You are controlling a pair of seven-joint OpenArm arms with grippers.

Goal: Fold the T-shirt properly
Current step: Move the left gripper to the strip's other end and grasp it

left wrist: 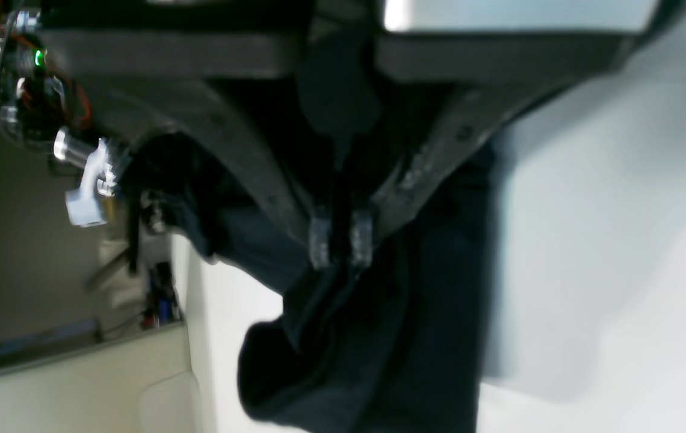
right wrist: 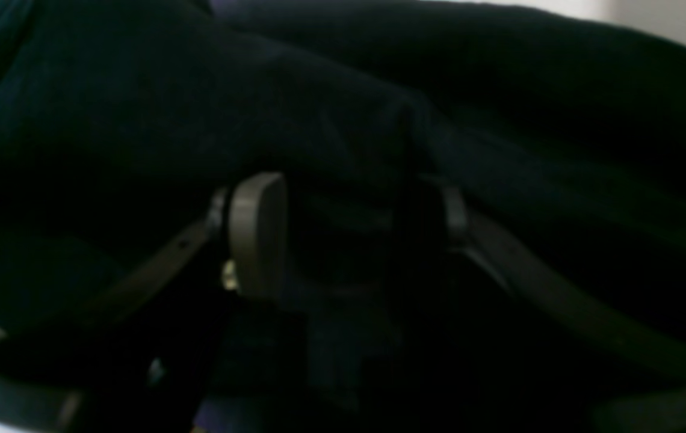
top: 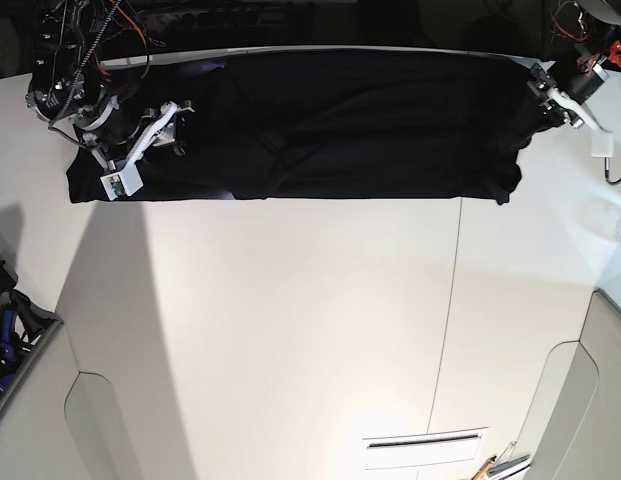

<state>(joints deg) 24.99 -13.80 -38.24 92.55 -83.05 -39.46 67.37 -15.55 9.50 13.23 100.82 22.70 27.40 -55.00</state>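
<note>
The black T-shirt (top: pixel 340 130) lies stretched in a long band across the far part of the white table (top: pixel 290 320), plain black side up. My left gripper (top: pixel 538 80) is at its right end. In the left wrist view this gripper (left wrist: pixel 340 243) is shut on a pinch of the black cloth (left wrist: pixel 379 337), which hangs below it. My right gripper (top: pixel 180 110) is above the shirt's left end. In the right wrist view its fingers (right wrist: pixel 256 234) stand wide apart, with dark folds of the shirt (right wrist: pixel 319 90) between and behind them (right wrist: pixel 352 228). The print is hidden.
A seam (top: pixel 455 300) runs front to back across the table. A vent-like slot (top: pixel 420 450) sits near the front edge. Cables and electronics (top: pixel 80 40) crowd the far left corner. Floor shows beyond the table's left (top: pixel 10 330) and right (top: pixel 610 380) edges.
</note>
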